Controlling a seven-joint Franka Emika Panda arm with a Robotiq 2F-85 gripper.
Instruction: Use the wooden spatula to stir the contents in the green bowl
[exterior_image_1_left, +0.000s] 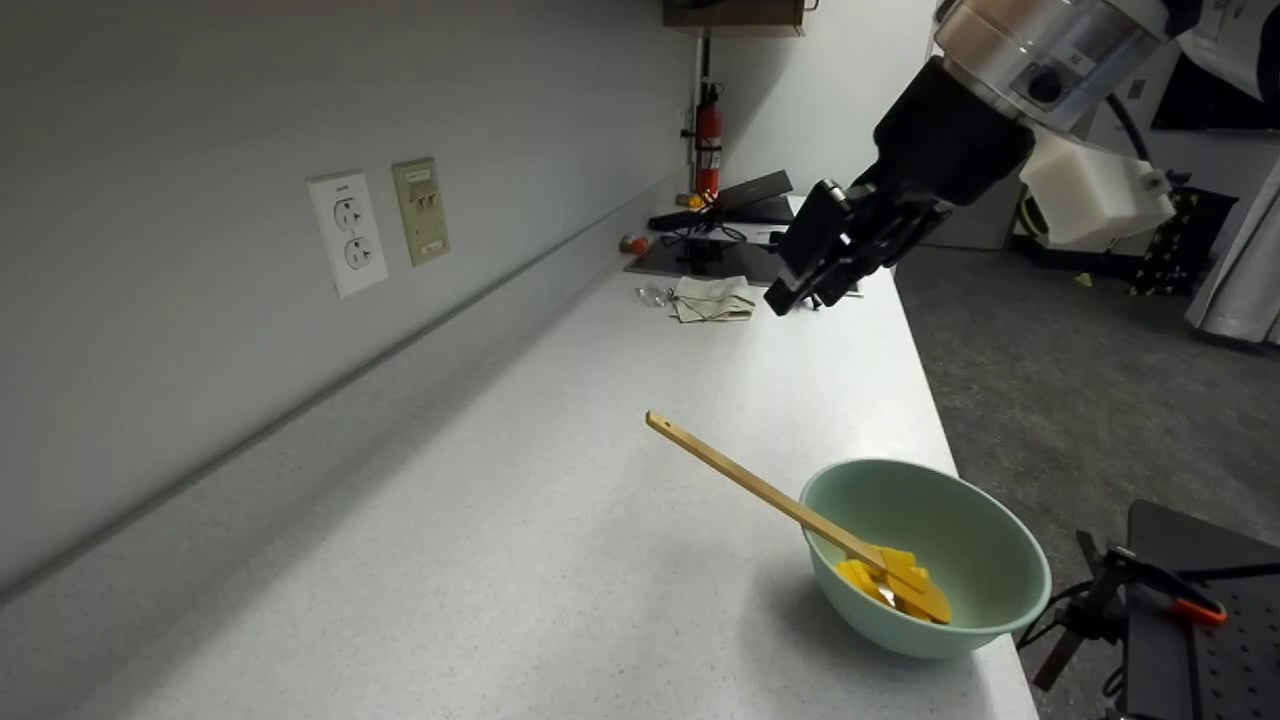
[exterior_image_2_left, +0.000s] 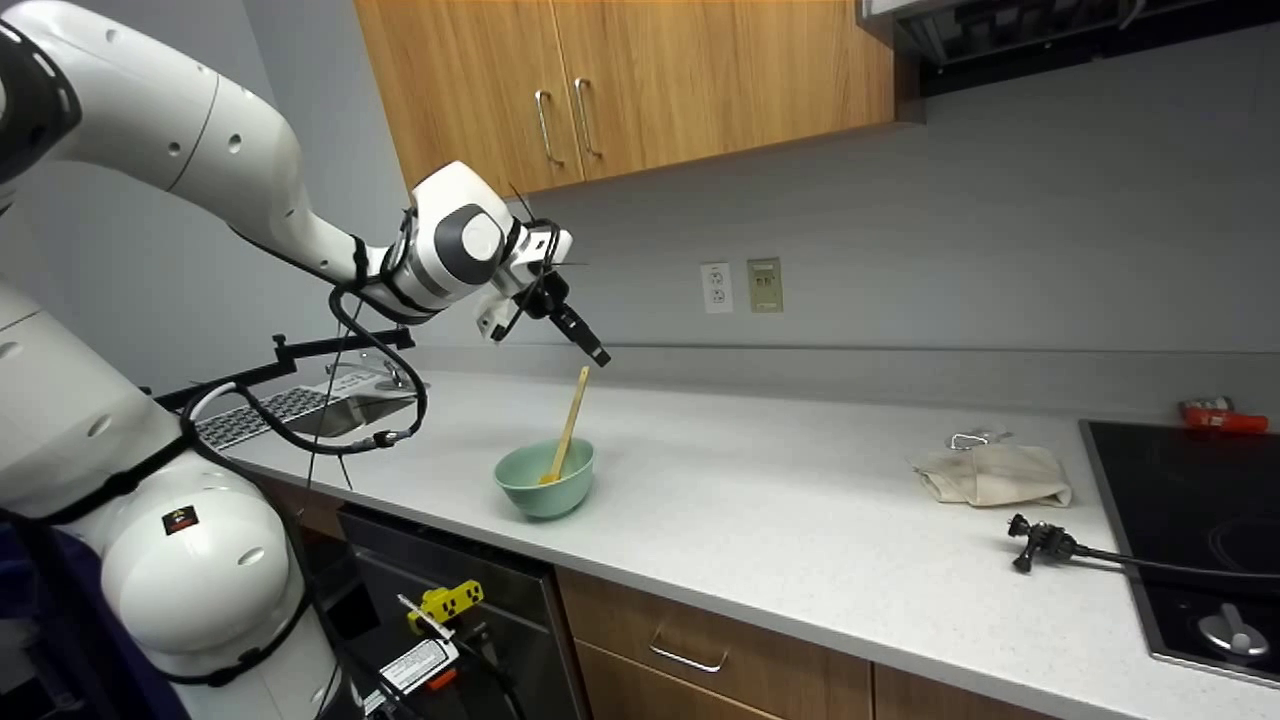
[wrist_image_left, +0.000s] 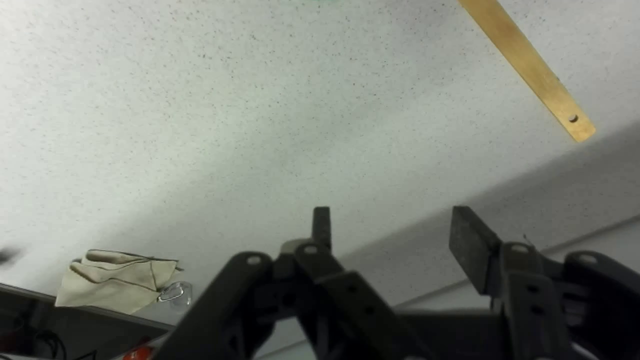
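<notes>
The green bowl (exterior_image_1_left: 985, 545) stands near the counter's front edge and also shows in an exterior view (exterior_image_2_left: 540, 498). Yellow-orange contents (exterior_image_1_left: 858, 576) lie in it. The wooden spatula (exterior_image_1_left: 740, 474) leans on the bowl's rim, head down on the contents, handle sticking out over the counter; it shows in an exterior view (exterior_image_2_left: 567, 425) too. In the wrist view the handle end (wrist_image_left: 540, 75) is at upper right, apart from the fingers. My gripper (wrist_image_left: 391, 215) is open with nothing between its fingers. It hangs above the counter, higher than the handle, in both exterior views (exterior_image_1_left: 800, 285) (exterior_image_2_left: 597, 352).
A folded cloth (exterior_image_2_left: 1000, 474) with a clear clip lies near the black cooktop (exterior_image_2_left: 1200, 520). A black clamp stand (exterior_image_2_left: 1050, 542) lies in front. The wall backs the counter (exterior_image_2_left: 760, 520), wooden cabinets (exterior_image_2_left: 680, 90) hang above, and a sink (exterior_image_2_left: 365, 405) is at the far end.
</notes>
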